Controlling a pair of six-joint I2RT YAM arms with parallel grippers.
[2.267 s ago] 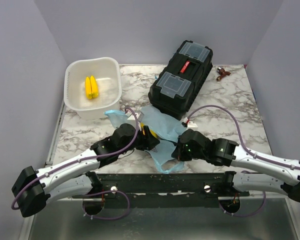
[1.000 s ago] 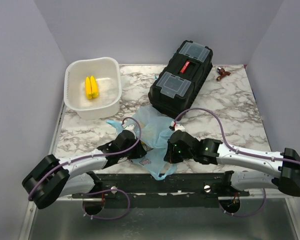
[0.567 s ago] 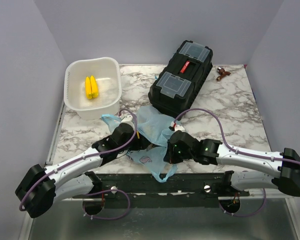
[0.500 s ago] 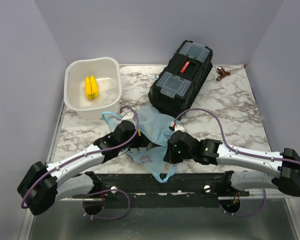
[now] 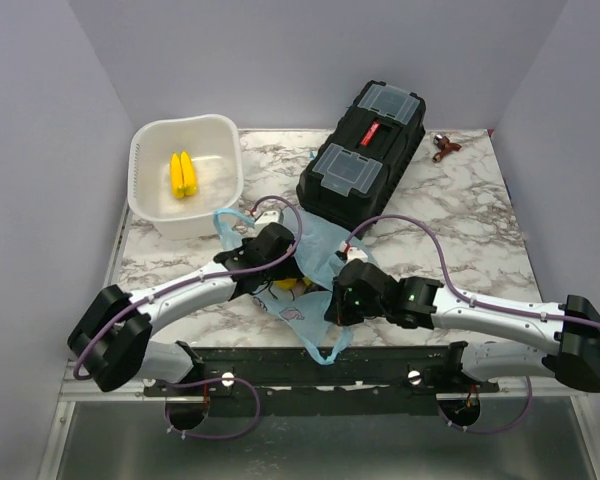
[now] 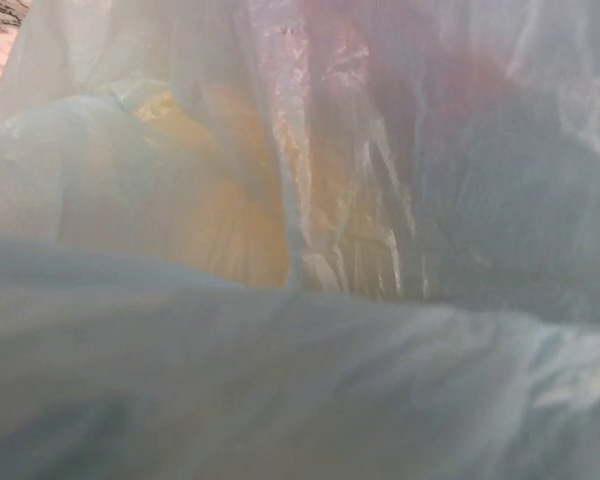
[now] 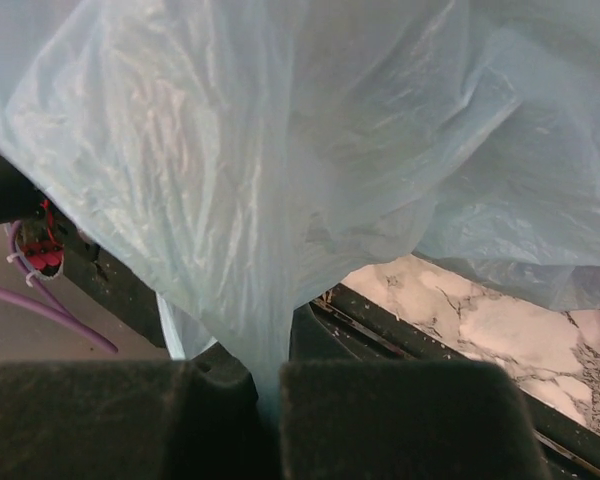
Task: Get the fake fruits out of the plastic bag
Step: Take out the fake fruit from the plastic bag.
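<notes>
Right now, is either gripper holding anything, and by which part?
The right gripper pinches the plastic bag by a bunched fold at its near end. The left gripper is at the bag; any hold cannot be told.

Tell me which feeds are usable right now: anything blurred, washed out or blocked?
Top external: sharp, evenly lit, soft shadows, no glare. Left wrist: lens pressed into the plastic bag, everything hazy, only yellow and reddish smears through the film. Right wrist: bag creases crisp with mild sheen; right gripper, shut on the bag, is a dark close-up blur.
</notes>
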